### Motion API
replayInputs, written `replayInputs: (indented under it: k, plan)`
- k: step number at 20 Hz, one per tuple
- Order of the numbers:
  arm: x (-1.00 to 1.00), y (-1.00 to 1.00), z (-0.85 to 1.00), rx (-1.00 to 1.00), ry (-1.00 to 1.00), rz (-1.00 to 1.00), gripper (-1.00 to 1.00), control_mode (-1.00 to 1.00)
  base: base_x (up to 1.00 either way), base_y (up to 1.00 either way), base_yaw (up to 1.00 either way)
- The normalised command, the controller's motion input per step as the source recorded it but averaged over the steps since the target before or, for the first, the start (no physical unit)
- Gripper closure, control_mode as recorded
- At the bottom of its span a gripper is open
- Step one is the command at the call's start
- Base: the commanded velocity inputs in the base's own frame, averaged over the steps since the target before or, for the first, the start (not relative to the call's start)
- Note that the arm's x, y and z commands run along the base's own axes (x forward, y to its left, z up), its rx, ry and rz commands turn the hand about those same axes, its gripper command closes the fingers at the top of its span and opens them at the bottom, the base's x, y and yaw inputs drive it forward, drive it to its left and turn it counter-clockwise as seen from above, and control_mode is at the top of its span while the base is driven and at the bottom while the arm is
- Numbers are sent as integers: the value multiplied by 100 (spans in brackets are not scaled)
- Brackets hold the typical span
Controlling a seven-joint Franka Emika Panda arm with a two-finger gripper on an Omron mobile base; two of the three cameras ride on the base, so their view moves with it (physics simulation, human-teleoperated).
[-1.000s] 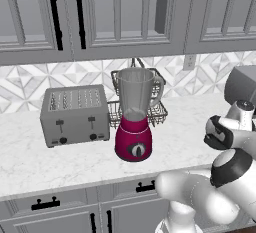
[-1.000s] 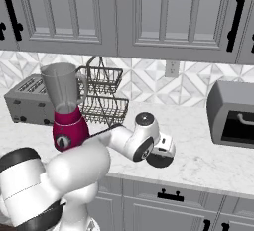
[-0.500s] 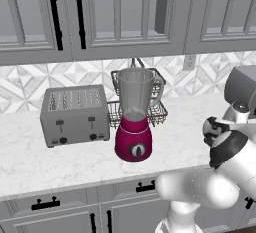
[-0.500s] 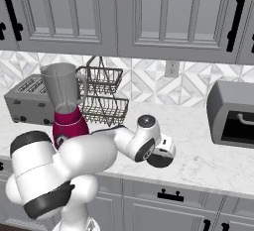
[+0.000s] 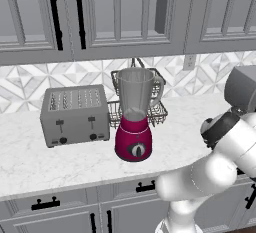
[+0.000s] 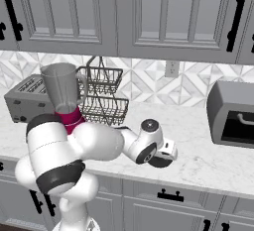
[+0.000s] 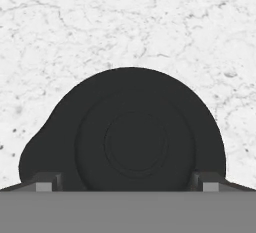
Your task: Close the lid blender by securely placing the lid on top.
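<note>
The pincer (image 7: 128, 181) hangs low over the lid (image 7: 131, 137), which lies flat on the white marble counter (image 7: 60, 37). In the hand view its two dark fingertips (image 7: 46, 181) stand wide apart, one at each side of the black disc, with the raised round centre of the lid between them. Whether the tips touch the lid's edge cannot be told, and nothing is gripped between them.

In the right base view the lid (image 6: 161, 161) shows as a dark disc just under the hand, near the front edge of the counter (image 6: 218, 163), well to the right of the blender (image 6: 63, 96). The white arm bends low across the foreground to reach it.

Farther back and left the blender (image 5: 135, 122) stands upright, its magenta base with the dark dial facing front and its clear jar open at the top, handle to the right. A grey toaster (image 5: 75, 114) sits just left of it. A wire basket (image 5: 150, 108) stands right behind the jar, against the patterned backsplash. At the far right of the counter is a grey toaster oven (image 6: 232, 113). Grey cabinets (image 6: 149, 17) hang above.
</note>
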Motion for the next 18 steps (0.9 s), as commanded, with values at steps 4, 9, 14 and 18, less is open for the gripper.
replayInputs:
  k: [4, 9, 14, 18]
  plan:
    - [8, -2, -32, 0, 0, 0, 100, -100, 0, 0, 0]
    - [9, 0, -27, 0, 0, 0, 100, -100, 0, 0, 0]
    - [4, 0, -20, 0, 0, 0, 100, -100, 0, 0, 0]
    - [0, 0, -19, 0, 0, 0, 100, -100, 0, 0, 0]
